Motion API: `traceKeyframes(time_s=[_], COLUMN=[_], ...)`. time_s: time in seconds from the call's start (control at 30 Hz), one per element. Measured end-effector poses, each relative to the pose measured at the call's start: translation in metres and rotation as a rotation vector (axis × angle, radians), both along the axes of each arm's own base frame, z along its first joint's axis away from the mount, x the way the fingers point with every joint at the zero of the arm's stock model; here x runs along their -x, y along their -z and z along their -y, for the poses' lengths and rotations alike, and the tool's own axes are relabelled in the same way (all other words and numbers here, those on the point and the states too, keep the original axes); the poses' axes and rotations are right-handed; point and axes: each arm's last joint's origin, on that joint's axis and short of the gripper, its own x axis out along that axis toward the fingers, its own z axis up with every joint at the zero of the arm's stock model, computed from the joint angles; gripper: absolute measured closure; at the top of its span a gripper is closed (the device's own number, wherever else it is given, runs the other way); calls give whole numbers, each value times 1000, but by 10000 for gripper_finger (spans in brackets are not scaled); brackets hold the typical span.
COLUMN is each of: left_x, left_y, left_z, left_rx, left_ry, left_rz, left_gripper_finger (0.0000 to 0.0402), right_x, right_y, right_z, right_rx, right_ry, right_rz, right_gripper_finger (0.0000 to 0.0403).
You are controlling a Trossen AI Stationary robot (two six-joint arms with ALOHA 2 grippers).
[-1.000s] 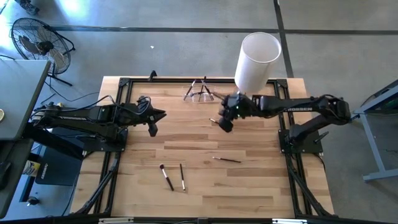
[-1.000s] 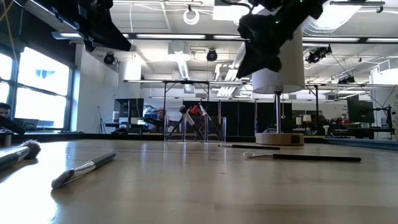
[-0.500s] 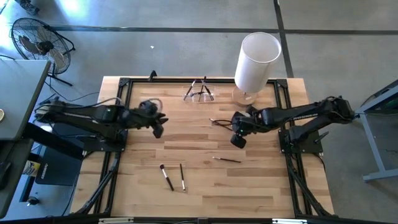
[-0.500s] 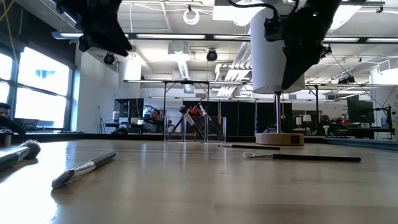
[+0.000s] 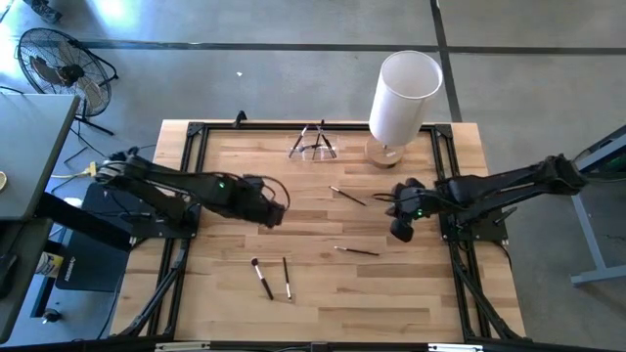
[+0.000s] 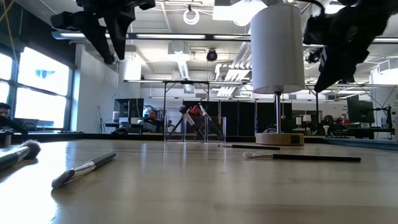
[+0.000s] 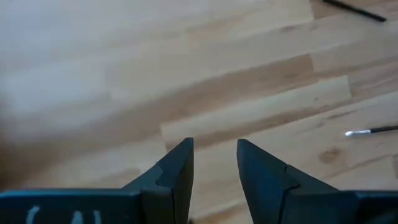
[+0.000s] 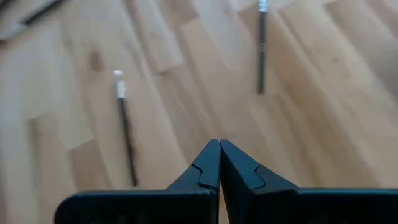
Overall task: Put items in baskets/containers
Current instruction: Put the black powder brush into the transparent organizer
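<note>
Four thin makeup brushes lie flat on the wooden table: one (image 5: 348,196) near the middle, one (image 5: 357,251) nearer, and a pair (image 5: 262,279) (image 5: 287,277) toward the near edge. The small clear cup (image 5: 313,145) stands by the far edge with several brushes leaning in it. My left gripper (image 5: 274,210) hovers open over bare wood left of the middle (image 7: 214,152). My right gripper (image 5: 401,230) hovers shut on the right side (image 8: 219,146), above and between two brushes (image 8: 126,127) (image 8: 261,50). Both hang well above the table in the low view.
A tall white cylinder (image 5: 403,93) on a round wooden base stands at the far right corner. A black frame (image 5: 186,156) runs around the table. A fan (image 5: 59,68) and a grey cabinet (image 5: 29,147) stand off the table's left.
My right gripper has swung away from the spot beside the white cylinder, toward the table's right and near edges. My left gripper has moved slightly nearer and turned. The brushes on the table have stayed where they were.
</note>
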Motion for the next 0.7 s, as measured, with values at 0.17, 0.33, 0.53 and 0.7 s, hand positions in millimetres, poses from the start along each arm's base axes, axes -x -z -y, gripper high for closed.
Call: traceKeyframes(time_s=[0.17, 0.33, 0.53, 0.7], left_x=[0, 3, -1, -8], left_y=[12, 28, 48, 62], left_z=[28, 57, 74, 78], left_rx=[116, 160, 215, 227], left_ry=[-148, -239, -359, -374], left_rz=[8, -24, -93, -153], left_gripper_finger=[280, 272, 238, 192], right_x=[17, 23, 23, 23], right_y=[11, 17, 17, 17], right_z=[0, 0, -1, -1], right_rx=[-56, -60, -61, -47], right_ry=[-43, -91, -139, -160], right_rz=[67, 64, 61, 60], right_gripper_finger=[402, 402, 402, 402])
